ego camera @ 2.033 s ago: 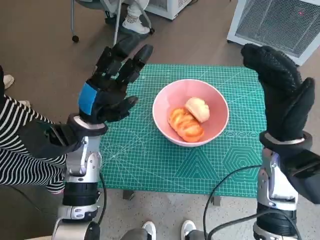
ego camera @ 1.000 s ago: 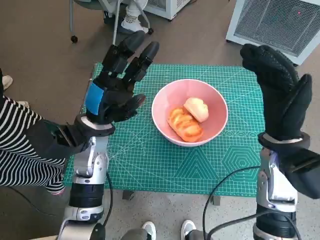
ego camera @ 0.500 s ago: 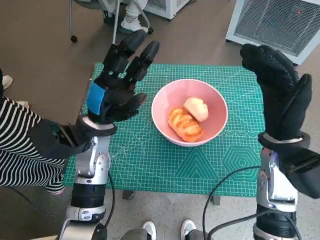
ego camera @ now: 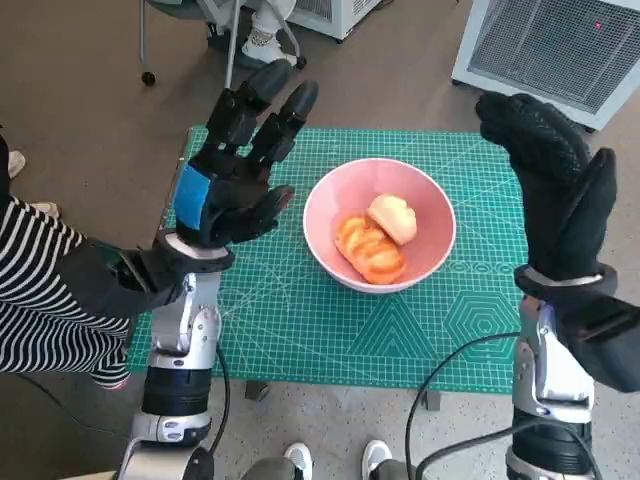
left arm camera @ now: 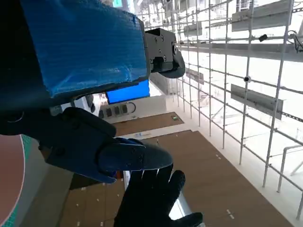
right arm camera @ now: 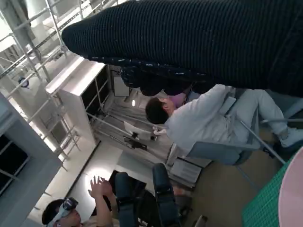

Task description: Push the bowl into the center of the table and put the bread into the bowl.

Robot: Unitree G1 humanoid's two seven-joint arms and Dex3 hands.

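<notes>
A pink bowl (ego camera: 427, 257) sits near the middle of the green cutting mat (ego camera: 300, 320) in the head view. Inside it lie an orange-brown ridged bread (ego camera: 370, 250) and a pale round bread (ego camera: 394, 218). My left hand (ego camera: 232, 170) is raised above the mat's left side, fingers spread, holding nothing. Held up over the mat's right edge, my right hand (ego camera: 553, 190) is flat and empty. A sliver of the bowl's rim (left arm camera: 9, 184) shows in the left wrist view, and my right hand (left arm camera: 154, 201) appears there too. The glove (right arm camera: 199, 42) spans the top of the right wrist view.
The mat covers a small table (ego camera: 258, 388). A white grilled appliance (ego camera: 550, 45) stands on the floor beyond the right corner. A striped sleeve (ego camera: 40, 300) shows at the left, chair legs (ego camera: 150, 50) and feet behind. A seated person (right arm camera: 203, 118) shows in the right wrist view.
My left hand moved slightly right toward the bowl over the first second, then held still. The right hand barely shifted. Bowl and breads have not moved.
</notes>
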